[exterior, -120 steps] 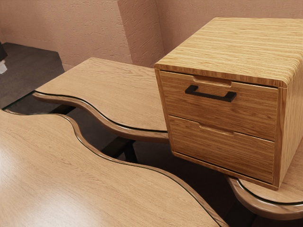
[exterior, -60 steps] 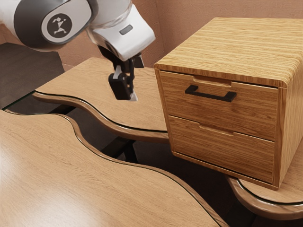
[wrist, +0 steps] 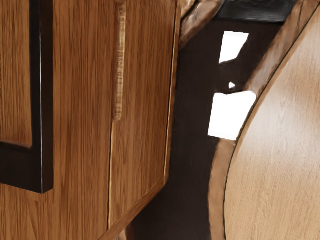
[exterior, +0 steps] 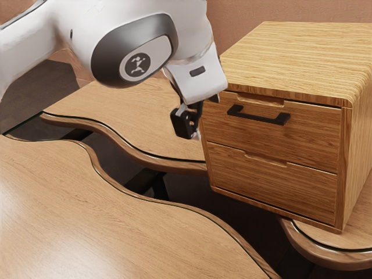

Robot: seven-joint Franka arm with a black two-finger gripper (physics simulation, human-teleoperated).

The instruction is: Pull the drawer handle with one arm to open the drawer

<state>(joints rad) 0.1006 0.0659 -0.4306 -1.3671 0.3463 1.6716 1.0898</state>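
Note:
A wooden two-drawer cabinet [exterior: 290,58] stands on the far desk at the exterior view's right. Its top drawer [exterior: 308,131] carries a black bar handle [exterior: 258,115] and sits flush with the cabinet front. My gripper [exterior: 185,122] hangs from the white arm [exterior: 133,40] just off the cabinet's front corner, on the exterior view's left of the handle's near end and slightly lower. It touches nothing. In the wrist view the black handle [wrist: 40,100] lies close ahead on the drawer front [wrist: 80,140].
The lower drawer [exterior: 273,180] has a wooden pull [exterior: 264,159]. Curved wooden desks [exterior: 133,110] with dark gaps between them lie under and in front of the arm. A near desk [exterior: 87,226] fills the exterior view's lower left.
The arm came into view from the exterior view's upper left and has swung right, bringing the gripper from over the far desk to beside the cabinet's front corner. The drawer has not moved.

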